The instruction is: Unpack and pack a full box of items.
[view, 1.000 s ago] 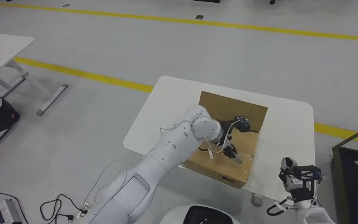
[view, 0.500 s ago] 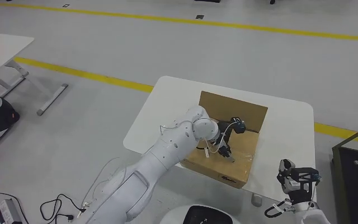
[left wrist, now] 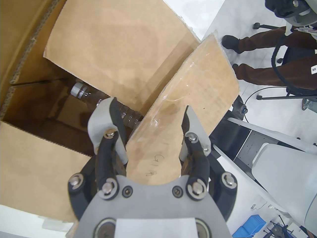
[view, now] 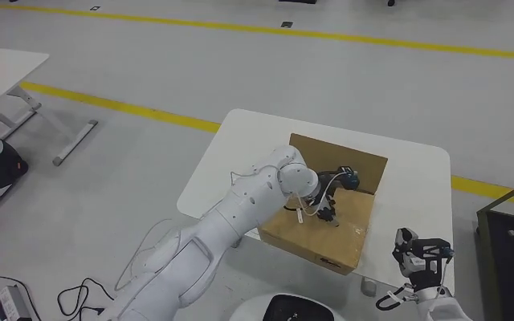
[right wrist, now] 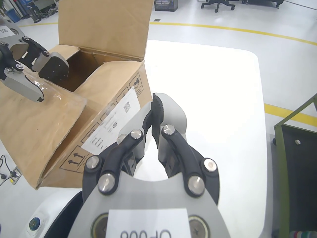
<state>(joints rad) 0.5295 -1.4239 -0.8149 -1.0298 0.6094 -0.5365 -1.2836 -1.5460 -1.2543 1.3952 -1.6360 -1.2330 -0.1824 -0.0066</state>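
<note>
Top view: the brown corrugated cardboard box (view: 309,233) sits open on the white rounded table (view: 233,160), with bare tabletop along its far and right sides. The left gripper (view: 328,210) hangs over the box's near flap, and the right gripper (view: 418,253) is by the table's front right corner

Left wrist view: the fingers are spread, with the tape-covered flap (left wrist: 198,80) between them; a clear plastic bottle with a white cap (left wrist: 79,91) lies inside the box

Right wrist view: the right gripper's fingers are pressed together just beside the box, above open tabletop; grey floor with yellow lines (right wrist: 223,6) lies beyond
</note>
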